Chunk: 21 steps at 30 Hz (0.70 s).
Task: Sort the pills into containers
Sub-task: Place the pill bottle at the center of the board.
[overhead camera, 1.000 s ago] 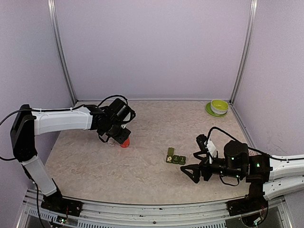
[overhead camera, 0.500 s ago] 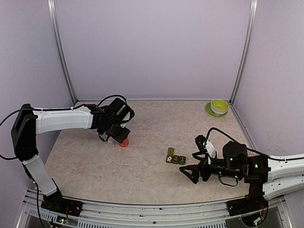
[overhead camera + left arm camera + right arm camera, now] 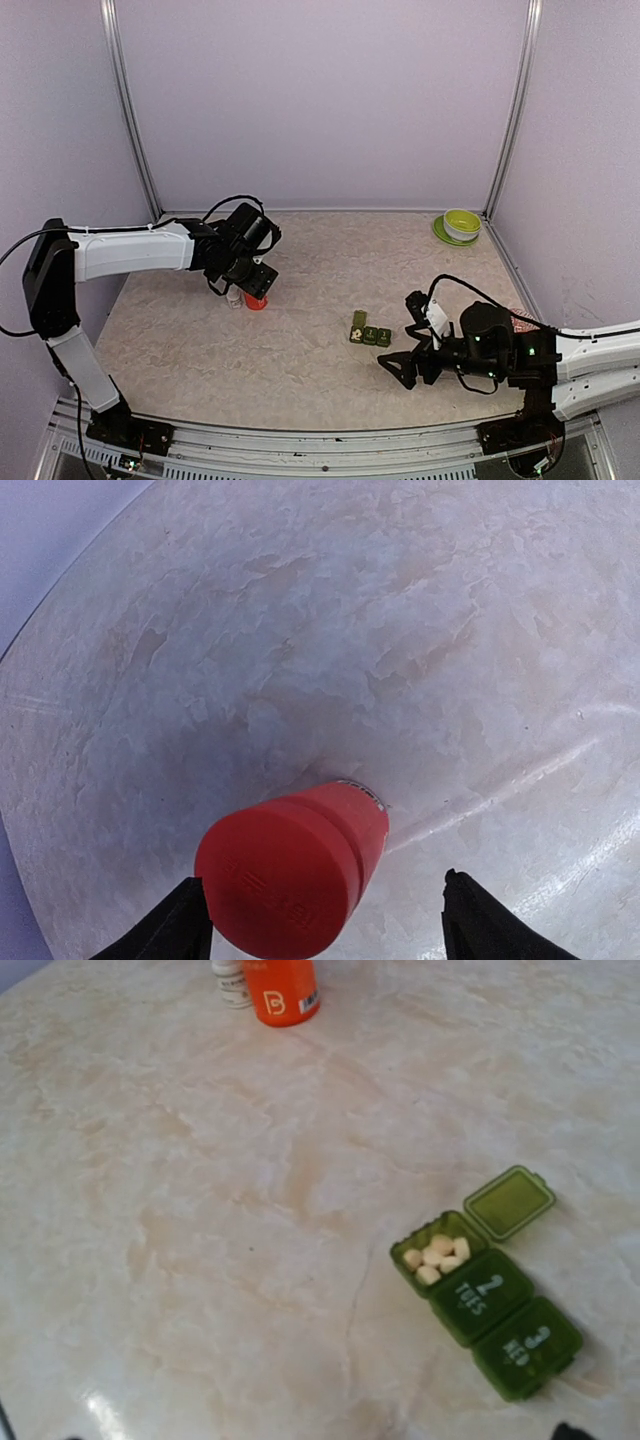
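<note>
Containers [image 3: 490, 1310]: 1 strip of 3 green boxes, on the table [image 3: 200, 340] right of centre, just ahead of the right gripper [image 3: 396, 367].
- First box: lid [image 3: 510, 1202] flipped back, about 5 pale pills [image 3: 433, 1257] inside.
- Other 2 boxes: lids down.

Red-orange bottle [image 3: 290, 875]: 1, upright, left of centre.
Small white-capped bottle [image 3: 232, 982]: 1, just beside it.
Green bowl [image 3: 461, 224]: 1, far right corner.

Left gripper [image 3: 255, 285]: over the red-orange bottle, jaws spread, a gap on one side.
Right gripper: jaws wide, holding nothing.

Change: left jaws have parted from the bottle; right arm has edged left.
</note>
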{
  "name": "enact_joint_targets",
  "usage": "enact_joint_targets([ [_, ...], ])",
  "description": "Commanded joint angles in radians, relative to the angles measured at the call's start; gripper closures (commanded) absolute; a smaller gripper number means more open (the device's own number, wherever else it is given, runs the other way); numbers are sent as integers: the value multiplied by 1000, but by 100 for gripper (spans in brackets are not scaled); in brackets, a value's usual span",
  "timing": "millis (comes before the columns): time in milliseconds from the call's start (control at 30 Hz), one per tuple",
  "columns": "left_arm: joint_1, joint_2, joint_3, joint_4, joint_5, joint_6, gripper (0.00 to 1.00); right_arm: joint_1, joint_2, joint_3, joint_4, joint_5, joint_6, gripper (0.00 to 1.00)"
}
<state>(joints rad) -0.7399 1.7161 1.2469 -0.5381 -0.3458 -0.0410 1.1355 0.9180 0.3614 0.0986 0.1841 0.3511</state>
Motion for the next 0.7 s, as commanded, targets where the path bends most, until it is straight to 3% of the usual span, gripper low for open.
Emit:
enact_joint_targets([
  [0,7,-45,26,38,6,-5,19,-25,20,-16,37,0,-22,0],
  [267,5,-149,-3,120,114,-8,1,-90,55,-25,74,-42,-95,0],
  [467,-10,-224,-66,249,285,-32,1,-175,116,-17,104,-110,-75,0],
  [667,-42,-204,-137,403,414,-82,1,-221,196,10,183,-231,6,1],
])
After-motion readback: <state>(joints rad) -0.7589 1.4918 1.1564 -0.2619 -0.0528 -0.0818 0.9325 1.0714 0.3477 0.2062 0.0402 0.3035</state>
